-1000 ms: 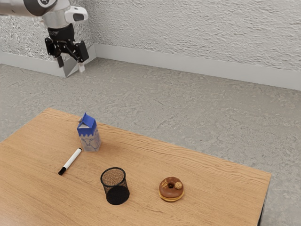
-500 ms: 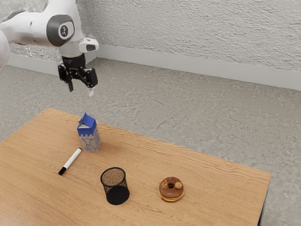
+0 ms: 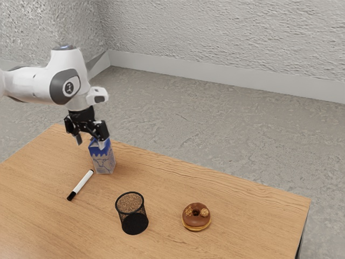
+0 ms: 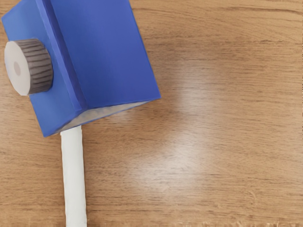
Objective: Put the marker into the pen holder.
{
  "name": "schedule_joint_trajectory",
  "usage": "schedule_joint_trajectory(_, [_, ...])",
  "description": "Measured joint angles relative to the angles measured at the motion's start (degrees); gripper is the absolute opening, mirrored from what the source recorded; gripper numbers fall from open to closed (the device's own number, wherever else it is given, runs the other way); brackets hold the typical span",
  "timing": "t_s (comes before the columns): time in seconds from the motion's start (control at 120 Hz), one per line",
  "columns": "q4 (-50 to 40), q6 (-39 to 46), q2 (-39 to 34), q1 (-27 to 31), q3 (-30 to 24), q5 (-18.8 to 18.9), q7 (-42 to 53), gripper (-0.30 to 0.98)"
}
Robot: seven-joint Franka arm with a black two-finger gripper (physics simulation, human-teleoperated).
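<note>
My gripper [image 3: 90,142] hangs by top of carton [image 3: 103,163], jaws released, standing apart. Carton upright, screw cap [image 4: 40,66] on blue roof; contents hidden. Marker [image 3: 80,184] lies on table [image 3: 226,197] near carton, outside pen holder [image 3: 125,218]. Holder upright, mesh-walled, dark-bottomed, brown showing inside. Donut [image 3: 191,220] near it.

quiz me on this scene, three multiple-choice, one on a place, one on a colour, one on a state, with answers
1. How does the pen holder stand?
a) upright
b) on its side
c) upside down

2. Where is the marker?
a) in the pen holder
b) on the donut
c) on the table

3. What colour is the top of the carton?
a) red
b) blue
c) green

Answers:
1 a: its open rim faces up.
2 c: it lies flat on the wood beside the carton.
3 b: both views show a blue top.
</note>
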Motion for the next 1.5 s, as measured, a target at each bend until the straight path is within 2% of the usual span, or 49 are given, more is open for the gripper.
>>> schedule_joint_trajectory(0.2, [-9.2, 5.0, -3.9, -0.6, 0.9, 0.7, -1.2, 0.69])
schedule_joint_trajectory(0.542, [-11.8, 16.7, 5.0, 0.2, 4.1, 2.2, 1.9, 0.69])
schedule_joint_trajectory(0.708, [-12.3, 19.8, 6.2, 0.1, 4.1, 2.3, 3.7, 0.69])
schedule_joint_trajectory(1.25, [-8.8, 20.5, 11.8, 0.3, 5.0, 1.0, 7.9, 0.68])
schedule_joint_trajectory(1.5, [-8.5, 19.7, 12.7, 0.3, 5.0, 0.8, 8.9, 0.57])
